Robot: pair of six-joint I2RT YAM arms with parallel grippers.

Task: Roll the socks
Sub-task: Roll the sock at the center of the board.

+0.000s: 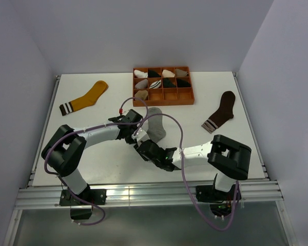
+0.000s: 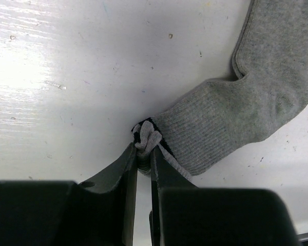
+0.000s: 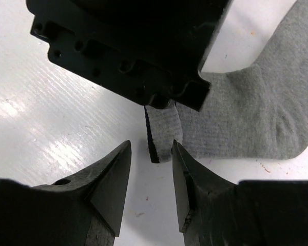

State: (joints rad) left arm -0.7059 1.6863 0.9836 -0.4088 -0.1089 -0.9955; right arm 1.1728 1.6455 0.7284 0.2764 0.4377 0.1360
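Seen from above, left to right. At ten o'clock on the table (image 1: 92, 164) the mustard-yellow sock (image 1: 84, 98) lies flat, unrolled. At centre, the left gripper (image 2: 143, 151) pinches the bunched striped cuff of the grey sock (image 2: 231, 123), whose leg and foot stretch flat toward the tray. The right gripper (image 3: 150, 159) stands spread, one finger either side of the cuff's edge, gripping nothing. At two o'clock the dark brown sock (image 1: 220, 113) lies flat. The tray (image 1: 164, 103) of bundles sits at twelve. By my judgement, no sock is rolled yet: the grey one is barely begun and two remain untouched.
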